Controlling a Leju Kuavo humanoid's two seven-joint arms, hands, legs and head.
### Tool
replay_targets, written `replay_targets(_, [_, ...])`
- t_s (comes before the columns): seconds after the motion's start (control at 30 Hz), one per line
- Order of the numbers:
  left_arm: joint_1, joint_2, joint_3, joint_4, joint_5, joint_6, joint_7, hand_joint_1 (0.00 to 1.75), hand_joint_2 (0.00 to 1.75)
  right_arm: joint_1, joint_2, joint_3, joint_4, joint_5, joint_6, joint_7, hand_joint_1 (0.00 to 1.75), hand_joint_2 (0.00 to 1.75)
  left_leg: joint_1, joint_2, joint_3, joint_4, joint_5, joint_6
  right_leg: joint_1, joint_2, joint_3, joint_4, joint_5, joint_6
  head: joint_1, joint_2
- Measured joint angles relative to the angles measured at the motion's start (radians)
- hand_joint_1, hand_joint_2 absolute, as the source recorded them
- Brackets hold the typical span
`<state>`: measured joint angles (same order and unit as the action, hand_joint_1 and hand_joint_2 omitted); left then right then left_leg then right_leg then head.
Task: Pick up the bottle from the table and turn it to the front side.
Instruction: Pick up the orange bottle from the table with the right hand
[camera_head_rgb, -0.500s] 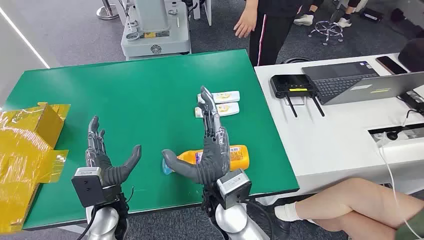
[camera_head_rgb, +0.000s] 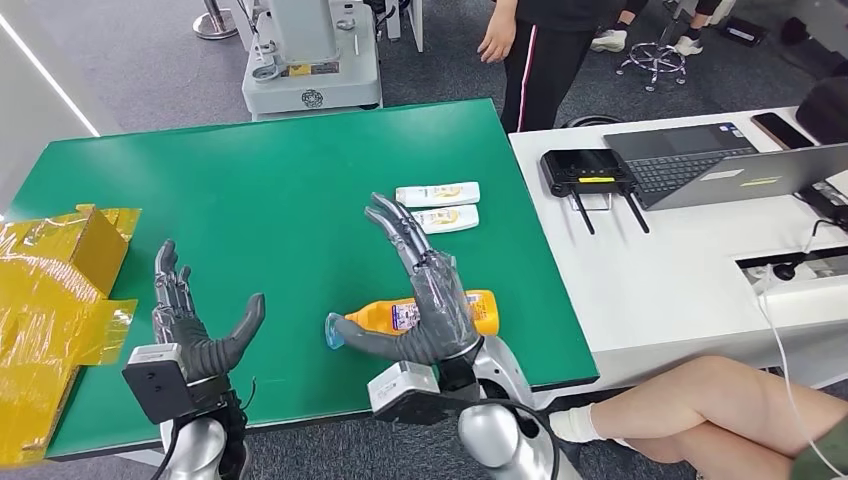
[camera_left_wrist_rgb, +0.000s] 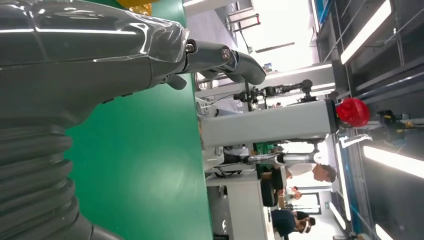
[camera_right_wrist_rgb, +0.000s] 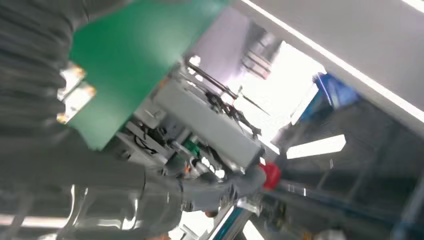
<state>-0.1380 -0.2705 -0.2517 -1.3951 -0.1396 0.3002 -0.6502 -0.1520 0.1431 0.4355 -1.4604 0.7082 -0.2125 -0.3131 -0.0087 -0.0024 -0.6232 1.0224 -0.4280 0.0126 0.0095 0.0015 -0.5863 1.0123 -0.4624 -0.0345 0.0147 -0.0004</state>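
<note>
so the right hand (camera_head_rgb: 425, 290) hangs over the orange bottle (camera_head_rgb: 420, 314), fingers spread wide and pointing up the table, thumb stretched out toward the blue cap end, holding nothing as far as i can see. the bottle lies on its side near the front edge of the green table (camera_head_rgb: 260, 180), cap pointing toward the robot's left, its middle hidden behind the palm. whether the palm touches it i can't tell from where i stand.

the left hand (camera_head_rgb: 185, 320) is open too, fingers apart and raised, well apart from the bottle and holding nothing.

to do this grasp well, i'd say the right hand wants to come down squarely over the bottle's body, thumb on one long side and fingers on the other, closing around the thick middle rather than the tapering neck (a round bottle lying flat would probably roll away from a lopsided squeeze). once lifted, a wrist turn should bring the label round; the left hand sits near enough to help steady it.

further up the table lie two small white tubes (camera_head_rgb: 438, 206), side by side, clear of the reach. crumpled yellow wrapping (camera_head_rgb: 50, 290) spills over the table's left edge. beside the green top stands a white desk (camera_head_rgb: 680, 280) with a laptop (camera_head_rgb: 700, 165) and a black router (camera_head_rgb: 588, 172). a person in dark trousers (camera_head_rgb: 540, 70) stands beyond the far corner, and someone's bare legs (camera_head_rgb: 700, 410) stretch out by the desk.
</note>
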Motion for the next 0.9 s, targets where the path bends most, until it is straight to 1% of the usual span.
replay_targets(0.07, [0.002,0.0,0.012,0.0,0.007,0.0,-0.007,0.0,1.75,0.0,-0.056,-0.012,-0.002,0.02,0.022,0.009,0.0,1.75,0.0,0.0,0.0,0.0,0.0,0.0,0.0,0.0,0.0,0.0,0.0,0.0,0.0,0.0])
replay_targets(0.17, [0.004,0.0,0.021,0.0,0.011,0.0,-0.01,0.0,1.75,-0.008,-0.126,-0.021,-0.005,0.021,0.059,0.026,0.0,1.75,0.0,0.0,0.0,0.001,0.0,0.001,0.0,0.0,0.0,0.0,0.0,0.001,0.0,0.0])
replay_targets(0.37, [0.005,0.003,0.029,0.0,0.026,-0.005,-0.017,0.0,1.75,-0.065,-0.304,-0.013,-0.004,-0.018,0.204,0.072,0.0,1.75,0.0,-0.001,-0.001,0.002,-0.001,0.001,0.0,-0.001,0.0,0.0,0.001,0.001,0.0,0.0])
replay_targets(0.43, [0.006,0.003,0.03,0.0,0.031,-0.006,-0.02,0.0,1.75,-0.086,-0.35,-0.006,-0.003,-0.026,0.237,0.082,0.0,1.75,-0.001,-0.001,-0.001,0.002,-0.001,0.001,0.0,-0.001,0.0,0.0,0.001,0.001,0.0,0.0])
replay_targets(0.5, [0.006,0.004,0.03,0.0,0.036,-0.006,-0.024,0.0,1.75,-0.121,-0.397,0.012,0.004,-0.051,0.303,0.096,0.0,1.75,-0.001,-0.001,-0.001,0.002,-0.001,0.001,0.0,0.0,0.0,0.0,0.001,0.001,0.0,0.0])
replay_targets(0.53, [0.006,0.004,0.031,0.0,0.039,-0.006,-0.026,0.0,1.75,-0.152,-0.425,0.028,0.016,-0.073,0.353,0.101,0.0,1.75,-0.002,0.0,-0.001,0.002,-0.001,0.001,0.0,0.001,0.0,0.0,0.001,0.002,0.0,0.0])
replay_targets(0.63, [0.006,0.005,0.031,0.0,0.048,-0.004,-0.028,0.0,1.75,-0.283,-0.492,0.085,0.086,-0.144,0.503,0.097,0.0,1.75,-0.002,0.0,-0.001,0.002,0.001,0.003,0.0,0.001,0.0,0.0,0.002,0.002,0.0,0.0])
replay_targets(0.73, [0.006,0.006,0.031,0.0,0.06,0.006,-0.031,0.0,1.75,-0.427,-0.519,0.157,0.196,-0.225,0.616,0.103,0.0,1.75,-0.002,0.001,-0.001,0.002,0.001,0.004,0.0,0.001,0.0,0.0,0.003,0.002,0.0,0.0])
replay_targets(0.8, [0.007,0.006,0.031,0.0,0.069,0.014,-0.035,0.0,1.75,-0.504,-0.523,0.208,0.263,-0.273,0.644,0.12,0.0,1.75,-0.002,0.001,-0.001,0.002,0.002,0.004,0.0,0.001,0.0,0.0,0.003,0.002,0.0,0.0])
replay_targets(0.9, [0.011,0.007,0.031,0.0,0.077,0.022,-0.041,0.0,1.75,-0.583,-0.523,0.276,0.348,-0.329,0.665,0.156,0.0,1.75,-0.001,-0.001,-0.002,0.002,0.002,0.004,0.0,-0.002,0.0,0.0,0.003,0.002,0.0,0.0])
